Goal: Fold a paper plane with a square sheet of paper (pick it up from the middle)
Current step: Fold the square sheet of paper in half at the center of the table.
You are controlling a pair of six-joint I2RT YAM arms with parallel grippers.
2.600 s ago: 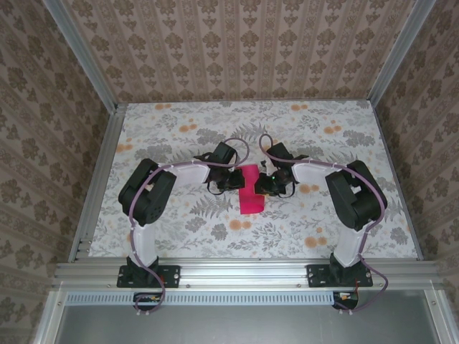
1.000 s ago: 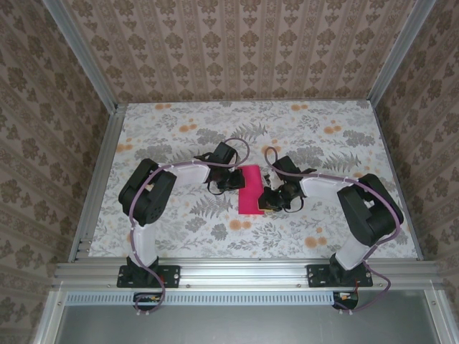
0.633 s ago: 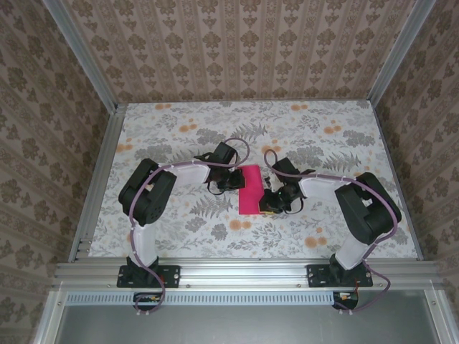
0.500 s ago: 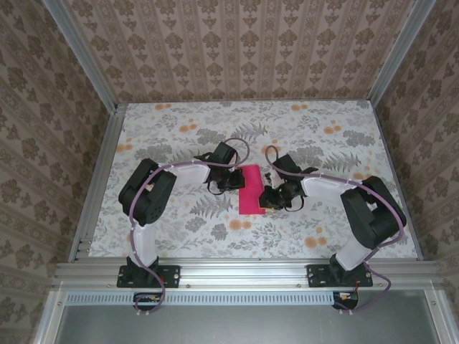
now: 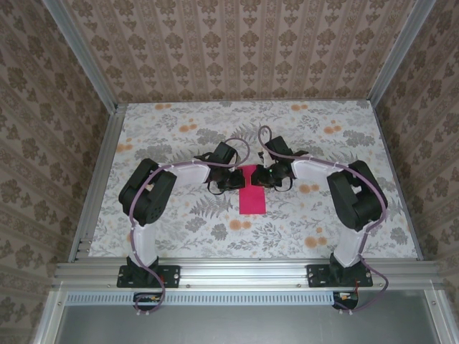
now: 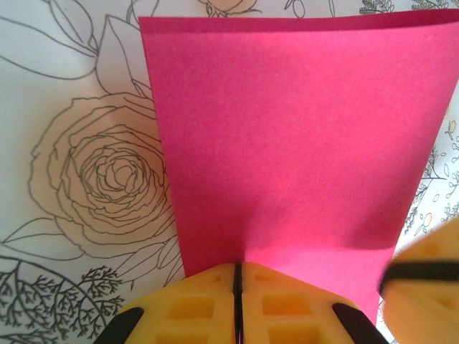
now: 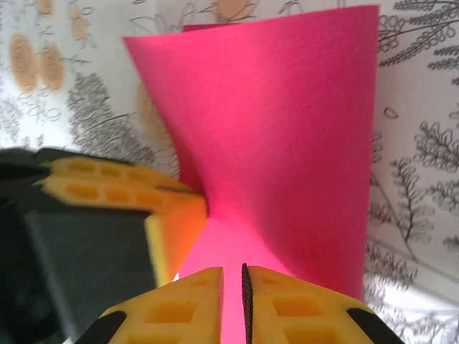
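Between the left fingertips: thin magenta-pink sheet of paper (image 5: pixel 252 197), gripped at its far end from the left side.
From above, a narrow oblong on the floral-print table (image 5: pixel 179 136), near end stretching away from the tools toward the arm bases. Left gripper (image 6: pixel 237 301) pressed together on one edge; right gripper (image 7: pixel 233 301) part open over the sheet, yellow fingers (image 7: pixel 301 308) almost touching. Sheet curving up ahead of the right gripper, left gripper just beside it.

It was a robot lab's test booth: an aluminium frame (image 5: pixel 244 271) around a flower-print table (image 5: pixel 179 118), wallpapered panels (image 5: pixel 237 50) on three sides, a left arm (image 5: pixel 147 192) and right arm (image 5: pixel 355 195) bolted to the front rail.
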